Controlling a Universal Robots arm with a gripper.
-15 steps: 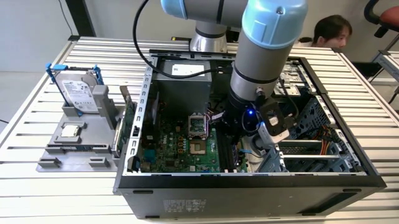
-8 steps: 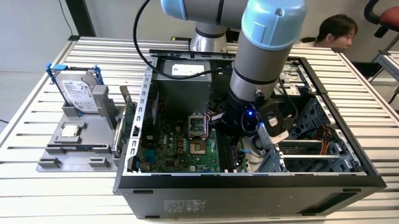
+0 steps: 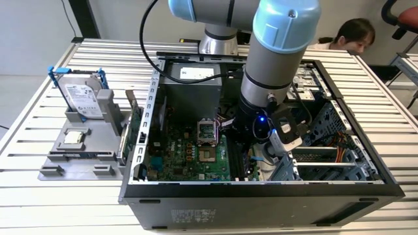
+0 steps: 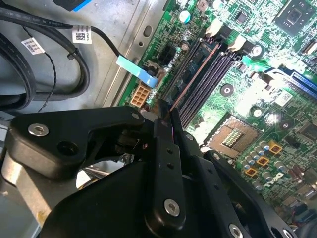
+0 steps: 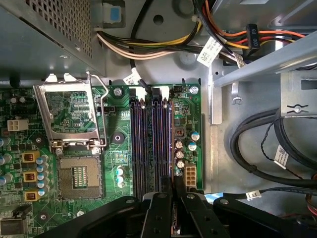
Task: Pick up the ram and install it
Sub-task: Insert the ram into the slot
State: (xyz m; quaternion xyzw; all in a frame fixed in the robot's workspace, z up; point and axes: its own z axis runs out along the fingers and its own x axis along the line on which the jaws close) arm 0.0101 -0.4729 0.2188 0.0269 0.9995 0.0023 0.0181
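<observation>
One ram stands edge-on between the black fingers of the gripper, which are clamped on its near end; in the second wrist view it shows as a thin reddish-brown edge running away from the fingertips, directly over the outermost of the dark memory slots; whether it is seated or just above the slot cannot be told. In the first wrist view the gripper sits at the near end of the slots, with the fingers closed together there. Beside the slots on the green motherboard lie the open CPU socket and its raised metal retention frame; a small white connector sits on the slots' other side, and bundled cables run above. In the exterior view the arm reaches down into the open case, which lies on a slatted table; a hard drive in a blue frame stands on a grey stand at the exterior view's left; a person sits behind the table.
</observation>
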